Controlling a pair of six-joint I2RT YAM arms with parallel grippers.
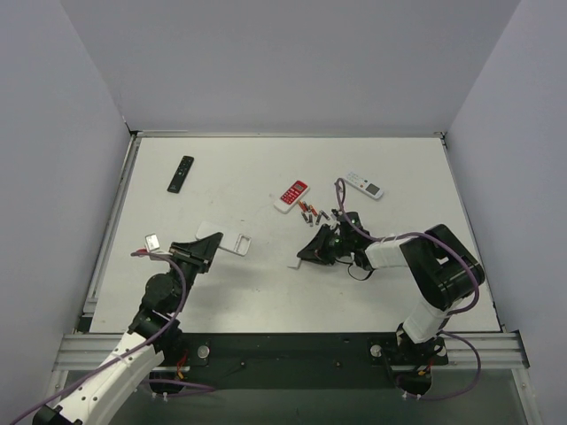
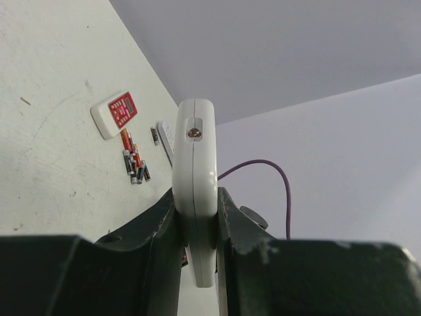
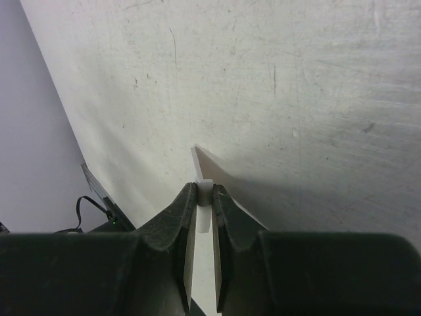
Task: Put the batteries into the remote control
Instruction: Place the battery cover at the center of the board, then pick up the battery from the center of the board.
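Left gripper (image 2: 196, 205) clenched on the remote control (image 2: 195, 148), edge-on; right gripper (image 3: 204, 192) pinches a thin white plate (image 3: 210, 170), probably the cover. Batteries (image 1: 312, 214) lie loose on the table (image 1: 248, 301). With so narrow a grip, I judge the remote may twist under insertion.

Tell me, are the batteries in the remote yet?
Not yet. Done: the cover seems off; the right hand pinches a thin white plate, likely it. In hand: the left hand clamps the remote. Left: the batteries lie loose on the table, none loaded.
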